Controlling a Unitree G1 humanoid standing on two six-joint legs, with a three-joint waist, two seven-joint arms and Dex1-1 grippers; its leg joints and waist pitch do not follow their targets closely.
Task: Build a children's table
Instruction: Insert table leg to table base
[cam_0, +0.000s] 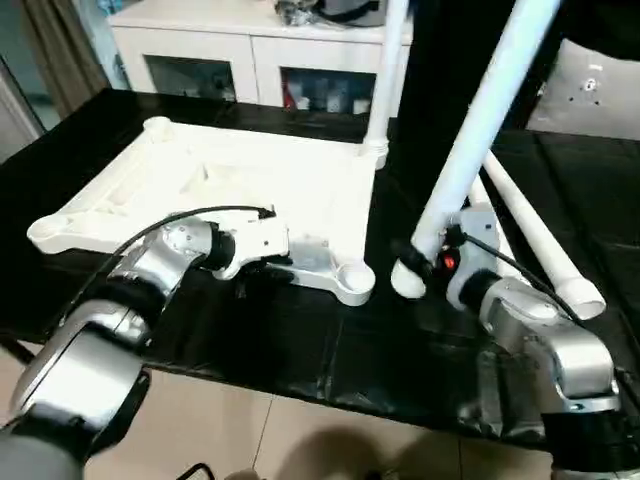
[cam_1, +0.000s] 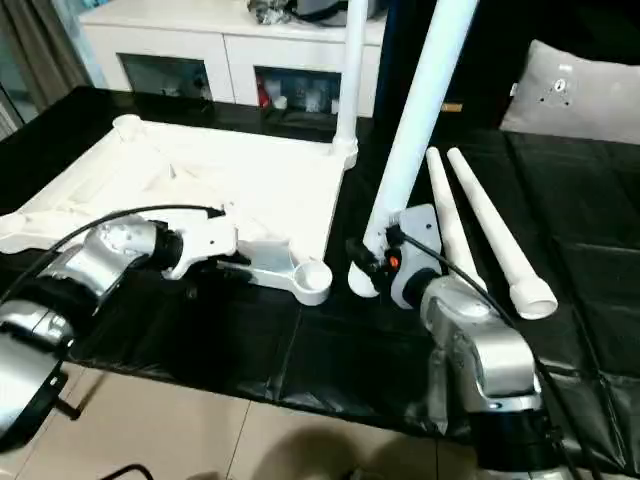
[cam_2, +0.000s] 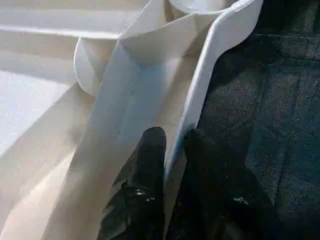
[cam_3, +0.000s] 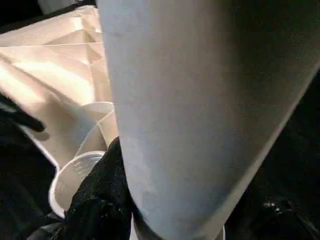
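Left gripper (cam_2: 172, 150) pinches the upturned table top's (cam_0: 210, 185) near rim on the black bench, right gripper (cam_1: 372, 262) clamps a leg (cam_0: 475, 130) near its fat end — light, stiff, slick plastic, so grip low.

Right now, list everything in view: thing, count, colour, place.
table top: one, white, upside down on the black surface, ribs up.
fitted leg: one, white, upright in the top's far corner socket.
empty sockets: three, white, other corners of the top, one beside the held leg's end.
held leg: one, white, tilted, in the right gripper.
loose legs: two, white, lying side by side on the surface to the right.
surface: one, black, under everything.
cabinet: one, white with glass doors, behind the surface.
left gripper: black fingers either side of the top's rim near the empty socket beside the held leg.
right gripper: shut on the held leg near its lower end.
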